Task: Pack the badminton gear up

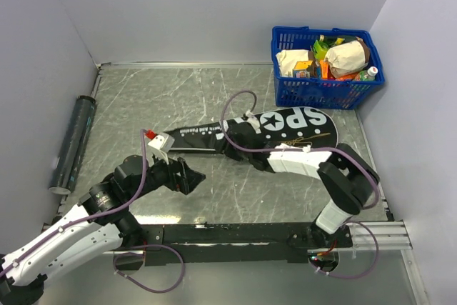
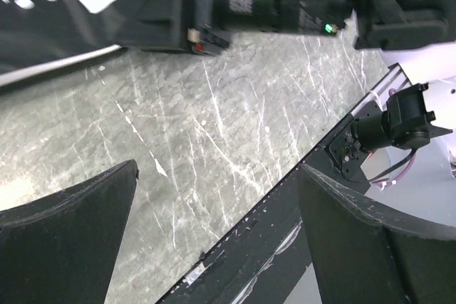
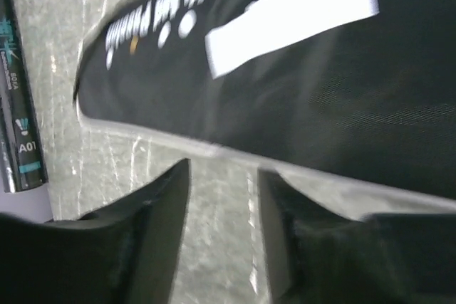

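From above, the black racket-shaped fabric bag with white lettering (image 1: pixel 282 128) lies flat across the middle of the grey marbled worktop (image 1: pixel 214 91), its wide head towards the blue plastic basket of groceries (image 1: pixel 357 87) in the far right corner. The long dark cylindrical tube (image 1: pixel 73 144) lies along the left wall, well apart from the bag. The left fingers (image 1: pixel 187 173) hang over bare worktop just near of the bag's narrow end. The right fingers (image 1: pixel 235 149) sit at the bag's near edge.

Through the left wrist camera, the left fingers (image 2: pixel 71 233) stand wide with only worktop between them, and the bag (image 2: pixel 57 12) lies beyond.

Through the right wrist camera, the right fingers (image 3: pixel 149 233) are parted a little and hold nothing. The bag's (image 3: pixel 320 90) edge is just ahead of their tips, and the tube (image 3: pixel 16 105) shows at the left.
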### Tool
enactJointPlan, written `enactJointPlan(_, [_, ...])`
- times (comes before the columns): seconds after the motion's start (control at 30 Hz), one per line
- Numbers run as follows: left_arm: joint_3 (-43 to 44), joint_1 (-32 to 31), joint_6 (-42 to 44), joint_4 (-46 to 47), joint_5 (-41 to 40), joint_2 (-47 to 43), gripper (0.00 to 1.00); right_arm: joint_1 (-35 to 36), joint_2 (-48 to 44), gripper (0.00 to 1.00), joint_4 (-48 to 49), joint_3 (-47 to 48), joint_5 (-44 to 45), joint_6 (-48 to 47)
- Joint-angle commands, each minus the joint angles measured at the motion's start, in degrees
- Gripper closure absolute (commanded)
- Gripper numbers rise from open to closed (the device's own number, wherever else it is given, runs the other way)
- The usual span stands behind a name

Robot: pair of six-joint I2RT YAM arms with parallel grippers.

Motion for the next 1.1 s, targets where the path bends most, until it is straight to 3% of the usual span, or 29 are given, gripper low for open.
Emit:
enactJointPlan(0.0, [0.5,0.1,0.5,1.8,1.1,-0.1,0.03,0.0,1.7,0.26,0.2,7.5,-1.6,-3.0])
enactJointPlan(0.07, [0.3,0.2,0.5,2.0,1.1,-0.1,0.03,0.0,0.5,0.00,-1.0,8.3,-1.8,-4.3])
enactJointPlan(0.3, [0.5,0.2,0.3,1.9,-0.6,0.6,0.03,0.1,-8.8,0.00,-8.8,7.1,1.3,-11.5])
enactJointPlan(0.53, [1.4,0.1,0.0,3.8,-4.4,1.9,0.03,0.1,-14.5,0.00,-26.7,12.2,5.7,-22.7])
enactJointPlan(0.83, [3.1,0.2,-0.6,7.4,-17.5,5.6,0.03,0.1,-30.3,0.00,-33.7,5.3,15.3,-27.3])
enactJointPlan(1.07, [4.7,0.2,0.4,8.9,-21.2,10.5,0.03,0.1,-42.7,0.00,-37.5,2.1,20.3,-29.6])
